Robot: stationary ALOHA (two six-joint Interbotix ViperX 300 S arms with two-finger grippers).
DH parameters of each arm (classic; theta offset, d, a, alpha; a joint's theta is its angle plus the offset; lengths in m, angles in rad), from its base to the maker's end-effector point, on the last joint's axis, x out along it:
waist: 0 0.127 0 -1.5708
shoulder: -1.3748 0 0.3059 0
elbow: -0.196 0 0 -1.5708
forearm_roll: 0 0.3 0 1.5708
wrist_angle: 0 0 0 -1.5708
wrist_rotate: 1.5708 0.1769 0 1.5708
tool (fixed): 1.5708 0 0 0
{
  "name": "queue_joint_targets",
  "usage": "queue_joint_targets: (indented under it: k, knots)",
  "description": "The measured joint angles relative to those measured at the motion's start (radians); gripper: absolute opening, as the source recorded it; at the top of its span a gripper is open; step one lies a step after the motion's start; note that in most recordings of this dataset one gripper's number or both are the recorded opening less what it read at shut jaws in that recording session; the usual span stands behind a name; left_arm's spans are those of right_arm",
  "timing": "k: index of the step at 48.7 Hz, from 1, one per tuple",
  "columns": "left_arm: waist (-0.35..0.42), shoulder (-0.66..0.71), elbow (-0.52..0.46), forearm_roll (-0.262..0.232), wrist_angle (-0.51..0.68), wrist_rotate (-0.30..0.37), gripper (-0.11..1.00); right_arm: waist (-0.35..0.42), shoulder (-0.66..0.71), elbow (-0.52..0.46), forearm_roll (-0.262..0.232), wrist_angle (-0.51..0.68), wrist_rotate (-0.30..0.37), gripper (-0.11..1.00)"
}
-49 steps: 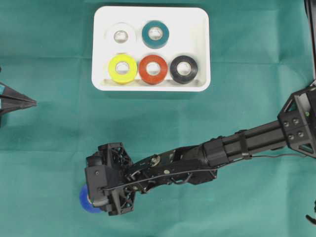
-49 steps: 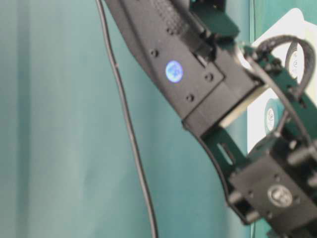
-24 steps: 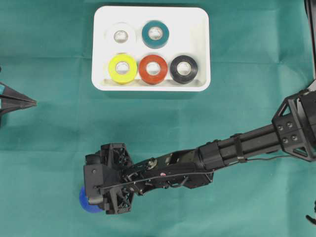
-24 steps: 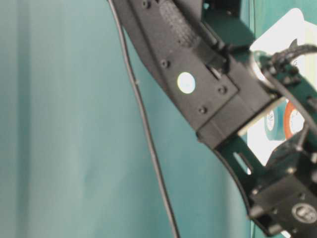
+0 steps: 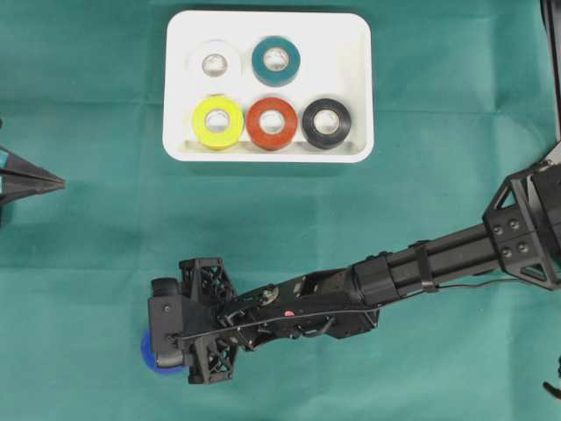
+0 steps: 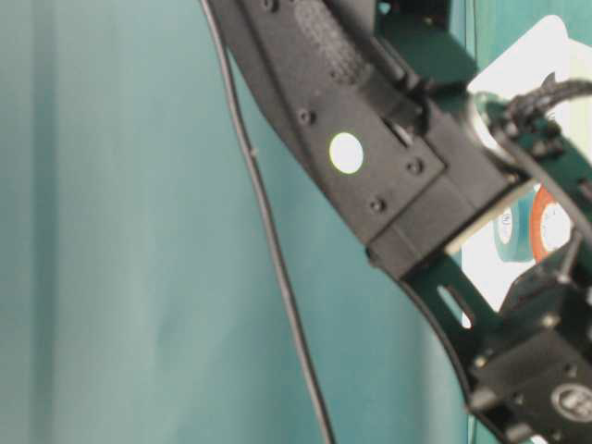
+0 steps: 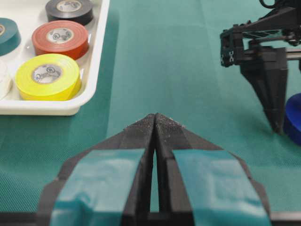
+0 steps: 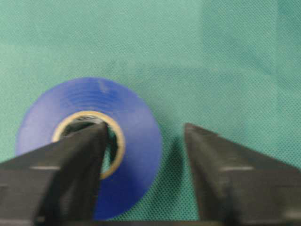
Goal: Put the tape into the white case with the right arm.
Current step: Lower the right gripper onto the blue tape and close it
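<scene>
The blue tape (image 8: 89, 146) lies flat on the green cloth (image 5: 88, 281), hole facing up, well apart from the white case (image 5: 355, 88). The right claw (image 8: 143, 136) straddles its wall, one finger (image 8: 80, 160) in the hole, not yet clamped. The left claw (image 7: 155, 123) is closed, empty.

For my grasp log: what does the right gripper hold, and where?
Nothing yet: the right gripper straddles the wall of the blue tape, outer finger clear.

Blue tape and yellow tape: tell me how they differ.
The blue tape lies on the green cloth, outside the white case; the yellow tape lies inside it. One of the right gripper fingers reaches into the blue tape's core; nothing touches the yellow tape. Both lie flat.
</scene>
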Motion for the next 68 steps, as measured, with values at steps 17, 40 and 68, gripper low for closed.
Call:
queue_joint_targets:
  k: [17, 40, 68]
  knots:
    - [0.002, 0.0, -0.002, 0.0, 0.0, -0.002, 0.0, 0.0, -0.003, -0.002, 0.002, 0.023, -0.003, 0.04]
    - [0.002, 0.0, 0.0, 0.0, 0.0, 0.0, 0.0, 0.002, -0.112, 0.014, -0.012, 0.184, -0.063, 0.02]
    - [0.002, 0.0, -0.002, 0.0, 0.0, -0.002, 0.0, -0.005, -0.13, 0.014, -0.034, 0.206, -0.063, 0.02]
